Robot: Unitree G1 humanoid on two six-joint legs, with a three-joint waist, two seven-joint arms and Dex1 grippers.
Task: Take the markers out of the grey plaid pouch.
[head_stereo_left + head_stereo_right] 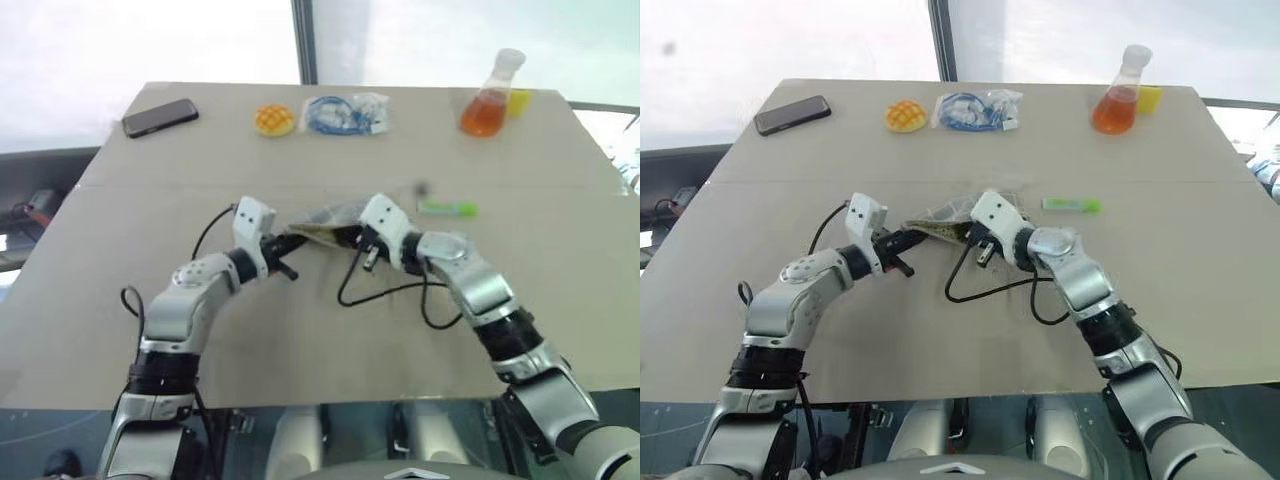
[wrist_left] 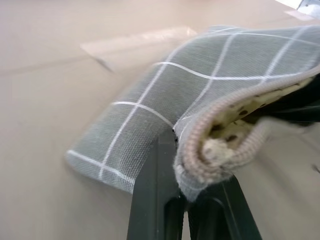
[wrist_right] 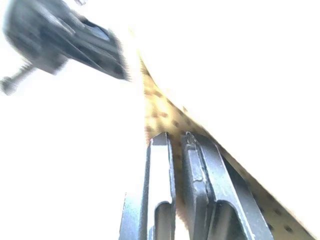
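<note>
Left gripper is clenching one end of the grey plaid pouch, holding it just above the table. In the left wrist view both black fingers are pinching the rolled seam, with the spotted cream lining showing at the mouth.

The pouch itself is reaching away from the left gripper, which has it by a corner of the mouth, at the middle of the table, sagging a little.

Right gripper is reaching into the pouch's open mouth. In the right wrist view its fingers are standing almost together with the spotted lining alongside them; whether fabric is actually caught between them I cannot tell.

Just beyond the pouch to the right, the light-green highlighter is lying on the table, already out. The black marker is not visible; I judge it is probably still inside.

Step in hand, as I read it: reaching into the pouch with the right gripper to take out the remaining marker. To do it well:
- keep the left pinch on the seam firm, since it is bearing the weight;
- take only the marker with the right, not the lining;
- keep the mouth open, over bare table, well short of the highlighter;
- move slowly, as slack cloth is folding easily over the opening.
</note>
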